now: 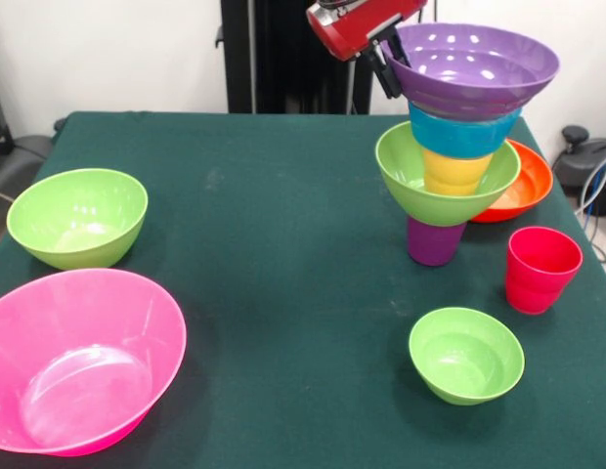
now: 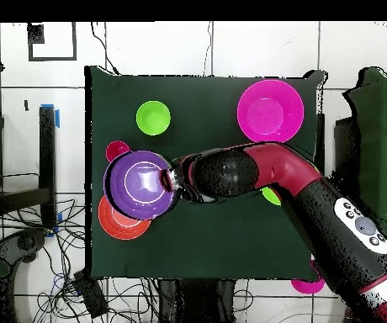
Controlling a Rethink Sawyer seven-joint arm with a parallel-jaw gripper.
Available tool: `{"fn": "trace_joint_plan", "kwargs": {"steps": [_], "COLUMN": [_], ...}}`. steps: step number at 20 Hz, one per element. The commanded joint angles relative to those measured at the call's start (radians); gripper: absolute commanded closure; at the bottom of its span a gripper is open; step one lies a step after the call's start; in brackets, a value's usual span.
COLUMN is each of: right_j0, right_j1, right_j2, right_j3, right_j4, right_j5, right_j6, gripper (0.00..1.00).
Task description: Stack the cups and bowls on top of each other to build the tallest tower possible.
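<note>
The tower stands at the right in the front view: a purple cup (image 1: pixel 435 244) as base, then a lime green bowl (image 1: pixel 406 176), a yellow-orange cup (image 1: pixel 454 174), a blue bowl (image 1: pixel 459 137) and a wide purple bowl (image 1: pixel 474 63) on top. My gripper (image 1: pixel 391 57) is at the purple bowl's left rim, one finger inside and one outside, shut on it. From overhead the purple bowl (image 2: pixel 138 183) hides the tower and the gripper (image 2: pixel 170 179) sits at its right rim. A red cup (image 1: pixel 542 269) stands upright right of the tower.
The wide orange-red bowl (image 1: pixel 530 181) lies just behind the tower. A small lime green bowl (image 1: pixel 466 354) is in front of it. A larger lime green bowl (image 1: pixel 78 217) and the large hot pink bowl (image 1: pixel 78 362) sit at the left of the green table (image 1: pixel 283 244).
</note>
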Motion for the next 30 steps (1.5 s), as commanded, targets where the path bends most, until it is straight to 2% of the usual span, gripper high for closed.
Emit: {"fn": "trace_joint_plan", "kwargs": {"steps": [1, 6, 7, 30], "right_j0": [0.046, 0.045, 0.045, 0.042], "right_j1": [0.060, 0.061, 0.061, 0.063], "right_j2": [-0.052, -0.052, -0.052, -0.050], "right_j3": [0.027, 0.026, 0.026, 0.029], "right_j4": [-0.031, -0.031, -0.032, -0.025], "right_j5": [-0.036, -0.039, -0.039, -0.051], "right_j6": [-0.032, -0.035, -0.037, -0.029], "gripper": [1.00, 1.00, 0.00, 0.00]}}
